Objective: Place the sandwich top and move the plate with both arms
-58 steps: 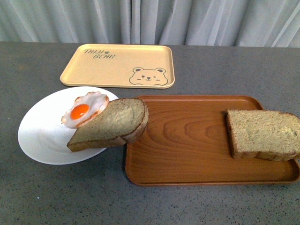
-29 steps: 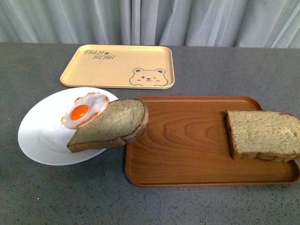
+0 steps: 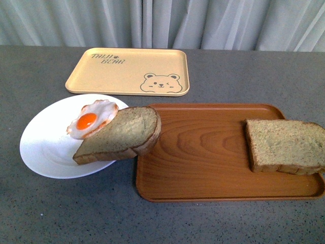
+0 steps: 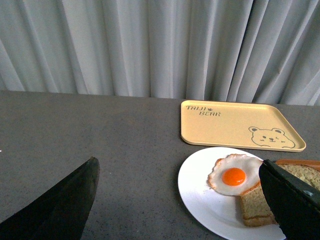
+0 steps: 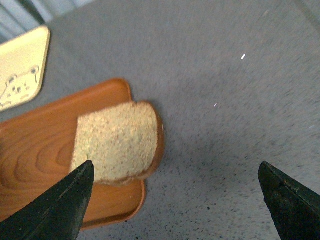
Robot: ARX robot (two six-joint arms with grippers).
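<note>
The sandwich top [image 3: 284,145] is a squarish brown slice lying on the right end of the wooden tray [image 3: 203,173], its right side overhanging the rim. The white plate [image 3: 43,152] sits at the left with a fried egg [image 3: 91,120] and a dome-ended slice [image 3: 122,134] that leans over onto the tray. Neither arm shows in the front view. My left gripper [image 4: 178,165] is open above the table beside the plate [image 4: 200,200]. My right gripper [image 5: 175,165] is open over bare table, just beside the sandwich top [image 5: 117,142].
A beige bear-print tray [image 3: 129,71] lies at the back, behind the plate. Grey curtains hang along the table's far edge. Grey tabletop [image 3: 76,213] runs along the front and to the right of the wooden tray [image 5: 35,150].
</note>
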